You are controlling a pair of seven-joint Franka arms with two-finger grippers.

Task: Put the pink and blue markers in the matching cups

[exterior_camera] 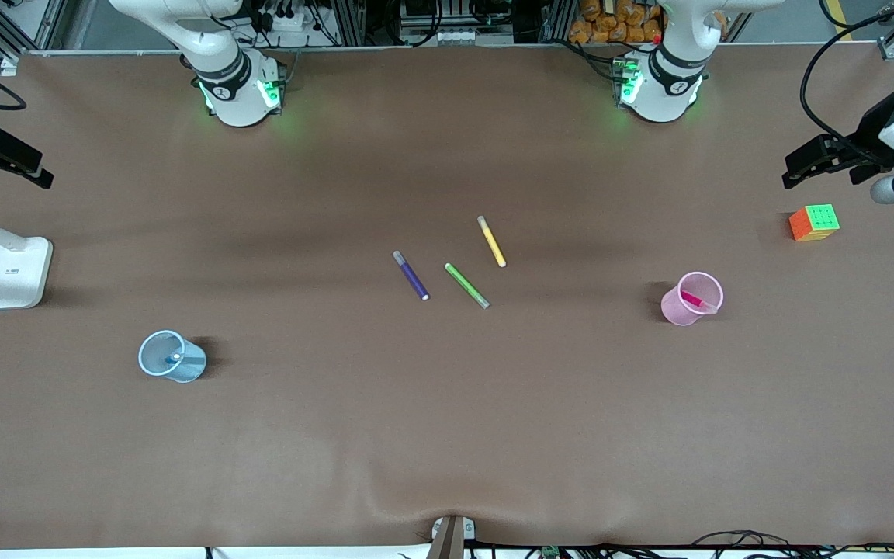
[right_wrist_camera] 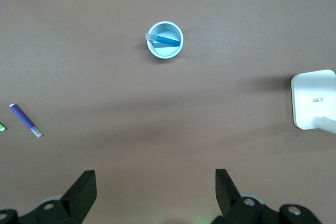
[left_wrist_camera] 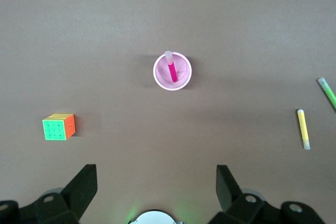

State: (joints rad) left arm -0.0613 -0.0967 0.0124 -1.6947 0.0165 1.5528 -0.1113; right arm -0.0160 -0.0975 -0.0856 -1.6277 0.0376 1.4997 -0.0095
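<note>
The pink marker (exterior_camera: 693,299) stands tilted inside the pale pink cup (exterior_camera: 684,307) toward the left arm's end of the table; the left wrist view shows the marker (left_wrist_camera: 171,69) leaning on the cup's rim (left_wrist_camera: 185,80). The blue marker (right_wrist_camera: 167,40) lies slanted inside the light blue cup (right_wrist_camera: 157,51), which sits toward the right arm's end, nearer the front camera (exterior_camera: 154,363). My left gripper (left_wrist_camera: 156,174) hangs open and empty high above the table, close to its own base. My right gripper (right_wrist_camera: 155,177) is likewise open, empty and high up near its base.
A purple marker (exterior_camera: 411,276), a green marker (exterior_camera: 467,286) and a yellow marker (exterior_camera: 491,241) lie mid-table. A colour cube (exterior_camera: 814,222) sits near the left arm's end. A white lamp base (exterior_camera: 18,272) stands at the right arm's end.
</note>
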